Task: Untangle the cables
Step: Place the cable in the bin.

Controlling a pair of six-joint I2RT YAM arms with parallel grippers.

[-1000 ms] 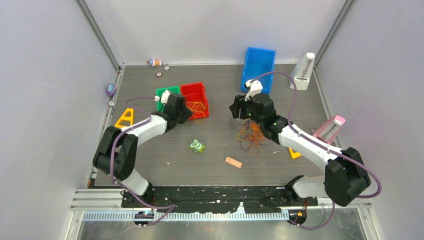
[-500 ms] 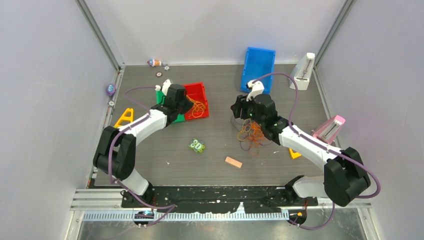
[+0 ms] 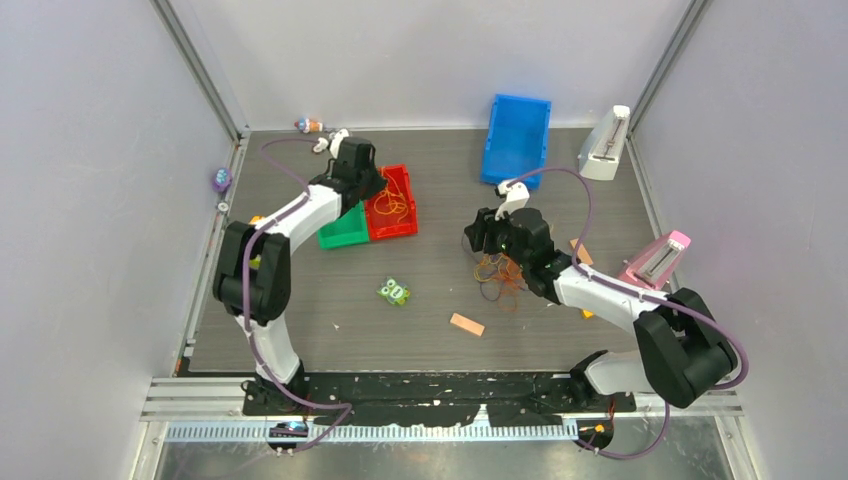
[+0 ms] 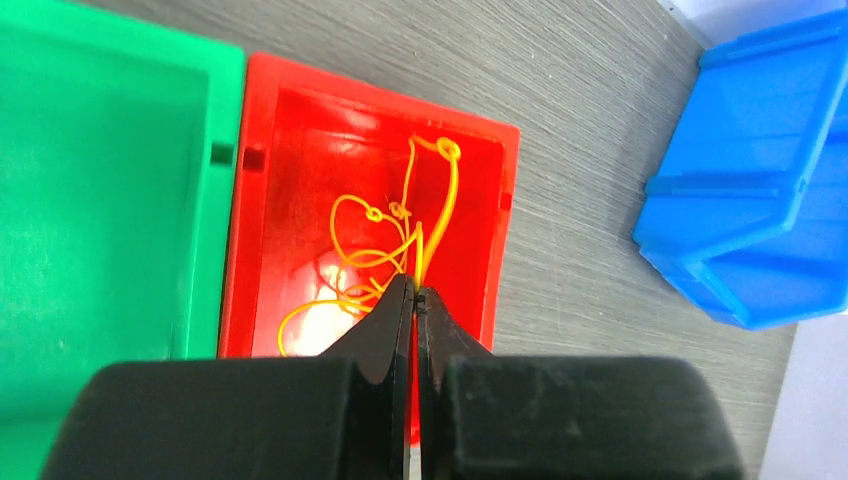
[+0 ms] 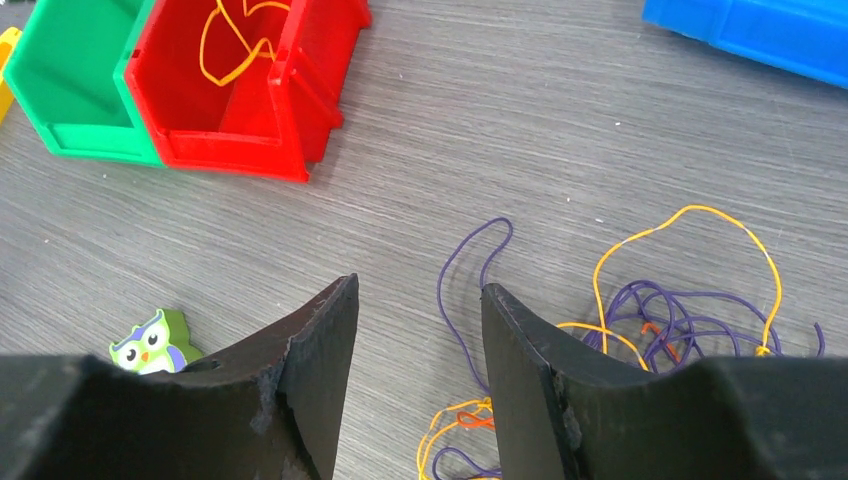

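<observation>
The cables (image 3: 500,272) lie in a loose tangle of orange, purple and red strands on the grey table, right of centre; they show again at the lower right of the right wrist view (image 5: 660,320). My right gripper (image 3: 474,241) (image 5: 418,285) hovers at the tangle's left edge, open. One purple loop runs on the table under the gap and nothing is pinched. My left gripper (image 3: 377,190) (image 4: 415,290) is over the red bin (image 3: 395,228) (image 4: 300,150). Its jaws are shut on an orange cable (image 4: 418,250) that rises from the coil in that bin.
A green bin (image 3: 342,235) touches the red bin's left side. A blue bin (image 3: 517,135) lies at the back. An owl toy (image 3: 394,292) and an orange block (image 3: 466,324) lie in front. A white stand (image 3: 605,143) and a pink stand (image 3: 658,257) are at the right.
My left arm swung toward the back, over the red bin, and its jaws closed. The green bin stayed in place. My right gripper sank toward the tangle and narrowed slightly.
</observation>
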